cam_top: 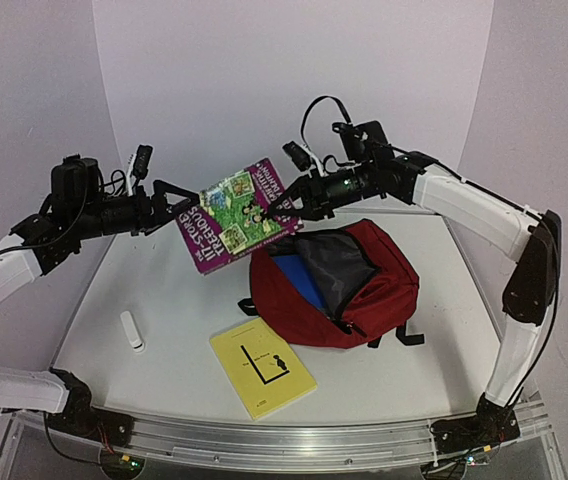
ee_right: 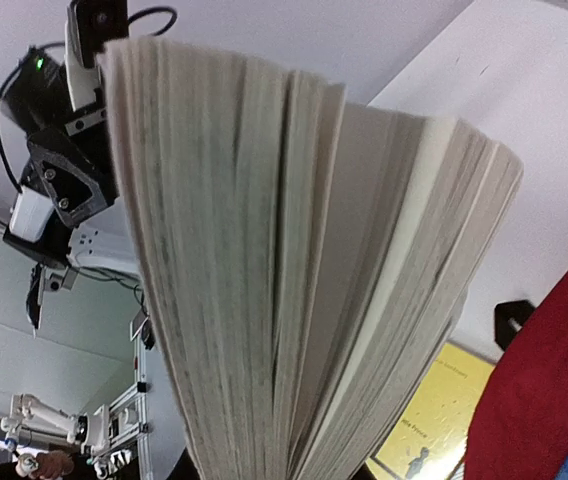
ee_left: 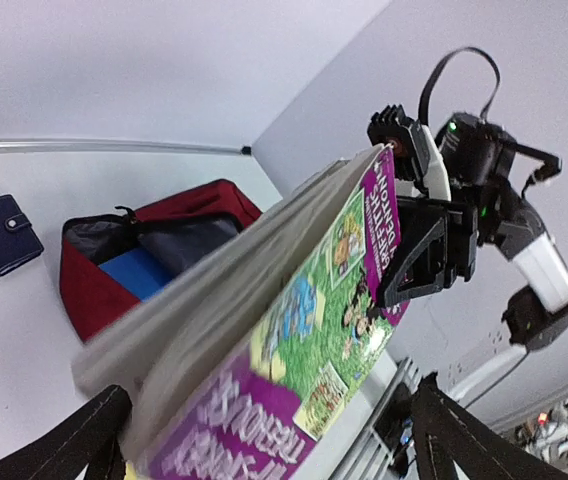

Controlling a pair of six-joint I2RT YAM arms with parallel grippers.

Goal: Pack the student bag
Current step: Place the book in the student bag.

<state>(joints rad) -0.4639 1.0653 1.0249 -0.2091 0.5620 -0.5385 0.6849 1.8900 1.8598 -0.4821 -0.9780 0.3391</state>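
A purple book (cam_top: 236, 215) with a green picture cover hangs in the air left of the student bag (cam_top: 364, 300), a dark red backpack lying open with a blue book (cam_top: 299, 280) inside. My right gripper (cam_top: 290, 206) is shut on the book's right edge, and the pages fan out across the right wrist view (ee_right: 294, 260). My left gripper (cam_top: 178, 205) stands open at the book's left end. In the left wrist view its fingers (ee_left: 442, 425) are spread wide on either side of the book (ee_left: 294, 340).
A yellow book (cam_top: 262, 368) lies flat on the table in front of the bag. A small white stick-shaped object (cam_top: 132, 330) rests at the near left. A dark blue wallet (ee_left: 4, 232) lies to the left of the bag (ee_left: 89, 290).
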